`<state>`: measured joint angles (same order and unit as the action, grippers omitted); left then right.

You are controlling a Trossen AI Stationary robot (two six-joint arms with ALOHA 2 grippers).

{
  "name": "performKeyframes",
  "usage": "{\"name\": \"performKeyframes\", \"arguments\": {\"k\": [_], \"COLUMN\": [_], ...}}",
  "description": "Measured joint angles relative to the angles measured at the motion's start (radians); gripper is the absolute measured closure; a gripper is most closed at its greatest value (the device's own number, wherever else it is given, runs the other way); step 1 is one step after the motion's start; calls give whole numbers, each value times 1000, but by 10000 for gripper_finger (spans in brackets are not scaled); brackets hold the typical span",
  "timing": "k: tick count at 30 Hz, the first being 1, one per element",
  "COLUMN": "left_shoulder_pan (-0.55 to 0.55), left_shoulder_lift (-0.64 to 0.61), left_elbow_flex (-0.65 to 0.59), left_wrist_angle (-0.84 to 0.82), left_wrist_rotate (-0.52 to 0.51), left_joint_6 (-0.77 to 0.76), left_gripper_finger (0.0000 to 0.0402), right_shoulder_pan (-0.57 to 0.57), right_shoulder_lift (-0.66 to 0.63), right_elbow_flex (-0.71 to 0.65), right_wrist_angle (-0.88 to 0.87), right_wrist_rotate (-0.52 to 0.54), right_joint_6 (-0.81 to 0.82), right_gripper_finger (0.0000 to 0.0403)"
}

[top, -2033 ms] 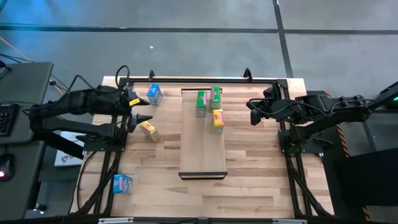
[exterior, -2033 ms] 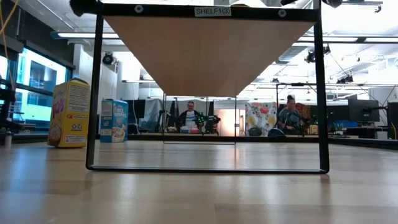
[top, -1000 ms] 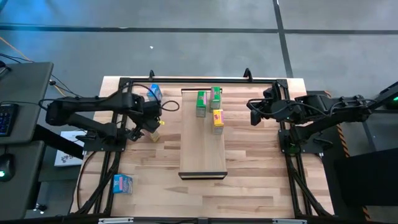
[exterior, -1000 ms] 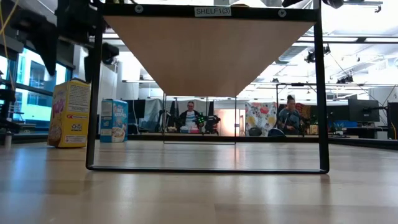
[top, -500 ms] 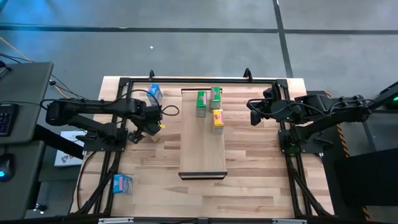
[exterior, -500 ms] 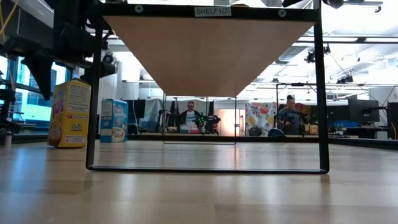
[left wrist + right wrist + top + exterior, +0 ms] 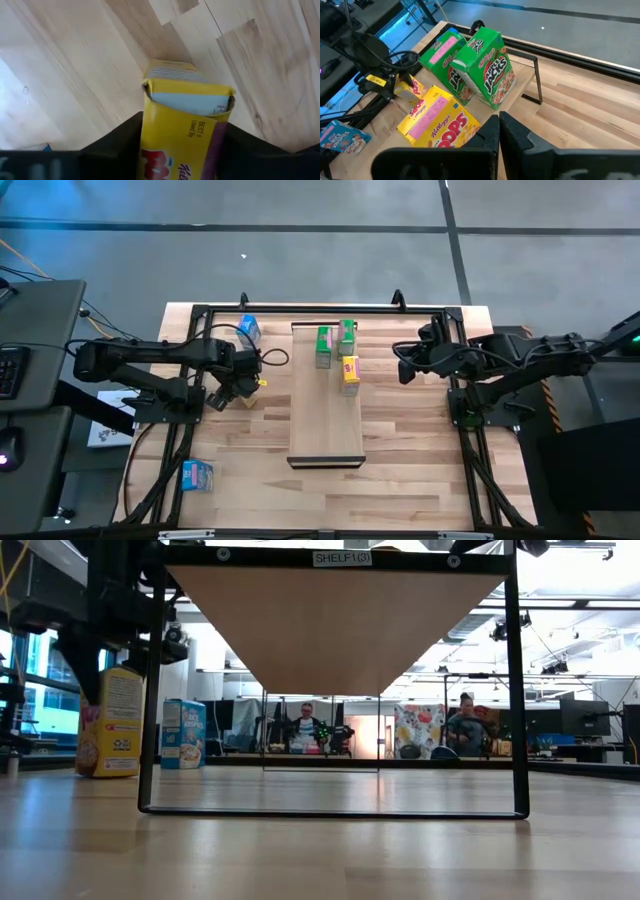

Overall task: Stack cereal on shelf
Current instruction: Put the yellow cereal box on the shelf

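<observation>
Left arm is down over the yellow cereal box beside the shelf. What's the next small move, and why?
Probably finish closing the left gripper. Its fingers flank the yellow cereal box, which stands on the tabletop left of the shelf; a firm grip isn't evident yet. Then lift. The right gripper waits shut to the right of the shelf.

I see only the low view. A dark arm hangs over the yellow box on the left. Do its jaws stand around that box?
Observer: Yes. The left wrist view shows the left gripper with one jaw against each side of the yellow box.
Operator: What stands on top of the shelf?
Observer: Two green boxes and a second yellow box, all at the far end of the shelf.
Operator: And the right arm?
Observer: The right gripper hangs beside the shelf's right edge, jaws shut, holding nothing.
</observation>
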<state>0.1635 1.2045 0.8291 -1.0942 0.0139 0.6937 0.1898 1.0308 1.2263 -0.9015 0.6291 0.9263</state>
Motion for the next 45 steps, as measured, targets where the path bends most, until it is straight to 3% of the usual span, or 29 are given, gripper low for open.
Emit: {"name": "performKeyframes", "arguments": {"k": [6, 10, 16, 21, 28, 33, 45], "left_shoulder_pan": [0, 0, -10, -55, -138, -198, -232], "left_shoulder_lift": [0, 0, 0, 6, 127, 228, 377], "left_elbow_flex": [17, 111, 412, 689, 957, 1032, 1038], "left_wrist_angle": [-23, -88, -223, -227, -250, -278, -294], "left_wrist_rotate": [-1, -10, -26, -27, -107, -108, -105], "left_joint_6": [-44, -77, -168, -196, -287, -213, 47], "left_gripper_finger": [256, 267, 270, 270, 270, 270, 270], "right_shoulder_pan": [0, 0, 0, 0, 0, 0, 0], "right_shoulder_lift": [6, 6, 6, 6, 6, 6, 6], "right_elbow_flex": [0, 0, 0, 0, 0, 0, 0], "right_wrist_angle": [0, 0, 0, 0, -1, 0, 0], "right_wrist_rotate": [-2, 2, 2, 3, 10, 10, 20], "right_joint_6": [0, -3, -9, -10, -9, 14, 64], "right_gripper_finger": [402, 402, 402, 402, 402, 402, 402]}}
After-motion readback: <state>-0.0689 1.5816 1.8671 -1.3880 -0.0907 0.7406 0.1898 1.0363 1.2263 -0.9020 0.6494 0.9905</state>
